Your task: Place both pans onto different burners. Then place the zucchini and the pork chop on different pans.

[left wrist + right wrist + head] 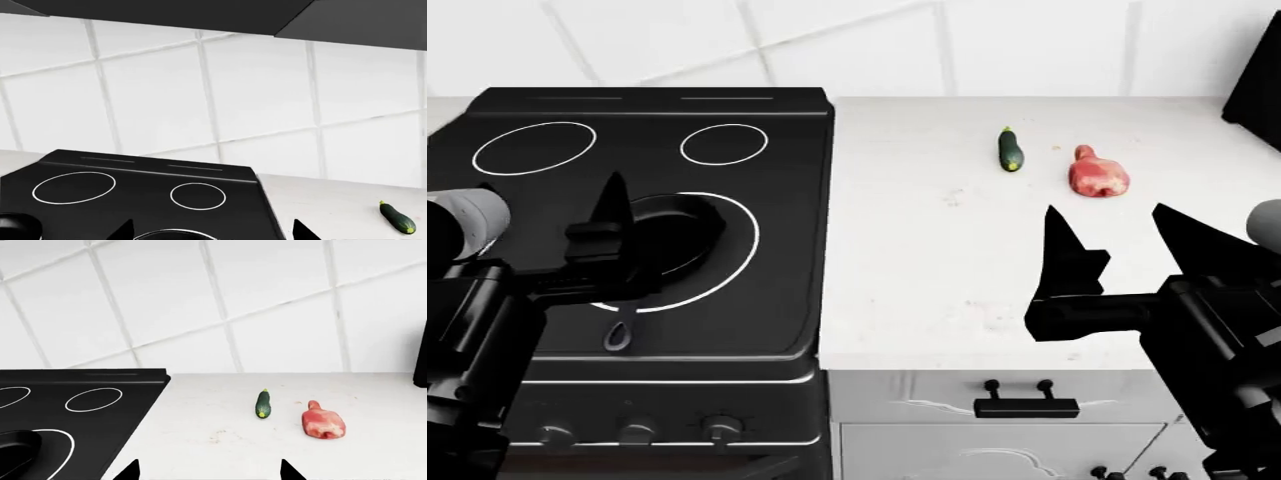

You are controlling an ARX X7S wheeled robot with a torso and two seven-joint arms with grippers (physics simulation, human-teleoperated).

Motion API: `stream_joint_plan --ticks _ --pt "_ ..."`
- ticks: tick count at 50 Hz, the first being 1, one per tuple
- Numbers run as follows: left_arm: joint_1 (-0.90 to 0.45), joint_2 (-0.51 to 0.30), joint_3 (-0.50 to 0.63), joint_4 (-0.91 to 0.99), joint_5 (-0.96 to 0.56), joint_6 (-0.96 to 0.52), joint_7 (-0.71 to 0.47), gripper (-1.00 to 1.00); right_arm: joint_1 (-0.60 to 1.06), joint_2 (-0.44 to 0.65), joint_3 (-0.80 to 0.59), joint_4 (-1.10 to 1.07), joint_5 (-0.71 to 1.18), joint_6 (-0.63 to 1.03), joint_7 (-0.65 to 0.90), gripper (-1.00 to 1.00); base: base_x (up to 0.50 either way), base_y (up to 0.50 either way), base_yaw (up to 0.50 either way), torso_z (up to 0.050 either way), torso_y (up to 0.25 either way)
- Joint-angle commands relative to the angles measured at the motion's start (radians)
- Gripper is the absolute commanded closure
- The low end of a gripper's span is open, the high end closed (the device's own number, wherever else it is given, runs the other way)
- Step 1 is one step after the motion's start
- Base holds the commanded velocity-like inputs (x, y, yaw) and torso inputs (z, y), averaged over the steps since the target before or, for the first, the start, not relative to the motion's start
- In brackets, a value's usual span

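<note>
Two claws hang spread and empty, one over the flat black glass cooktop (pixel 627 200), one to its right. Left claw (pixel 554 250): its jaws stand apart over the cooktop's near part, beside the round black frying pan (pixel 674 235), touching nothing that can be seen. That pan sits within the near large white ring burner (pixel 747 235), off centre toward the claw, its thin handle (pixel 622 330) reaching to the cooktop's front edge. One pan thus appears placed. A dark rounded shape at the edge of the left wrist view may be the second pan; this cannot be told. The far large ring burner (pixel 534 147) lies bare, presumably reserved for that second pan, with a smaller ring (pixel 723 144) beside it. Right claw (pixel 1128 260): its jaws are likewise apart, above the white table (pixel 961 280) beside the cooktop, facing the food, probably staged for a later pick. The small dark green zucchini (pixel 1010 149) lies on the table well beyond this claw, away from the cooktop; the pinkish-red raw pork chop (pixel 1097 173) lies just beside it, farther still from the cooktop.
</note>
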Motion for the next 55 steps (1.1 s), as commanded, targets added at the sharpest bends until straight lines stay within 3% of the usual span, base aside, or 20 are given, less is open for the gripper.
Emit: stream_joint_plan --ticks 1,34,49,55 --pt "0.003 -0.002 0.000 -0.002 0.003 0.006 0.001 -1.00 -0.001 0.001 -0.001 -0.001 0.000 -0.001 -0.002 -1.00 0.00 -0.50 0.00 0.000 0.000" --pt "0.001 -0.005 0.005 -0.013 0.004 0.019 0.004 -1.00 -0.002 0.004 -0.001 0.002 -0.002 -0.007 0.004 -1.00 0.00 -0.50 0.00 0.000 0.000" --pt "-0.004 -0.012 0.002 -0.010 -0.005 0.027 -0.002 -1.00 0.006 0.019 0.013 0.005 0.010 -0.016 0.014 -1.00 0.00 0.00 0.00 0.000 0.000" --pt "-0.004 -0.015 0.000 -0.014 -0.003 0.030 -0.001 -1.00 0.006 0.017 0.018 0.005 0.008 -0.021 0.017 -1.00 0.42 -0.02 0.00 0.000 0.000"
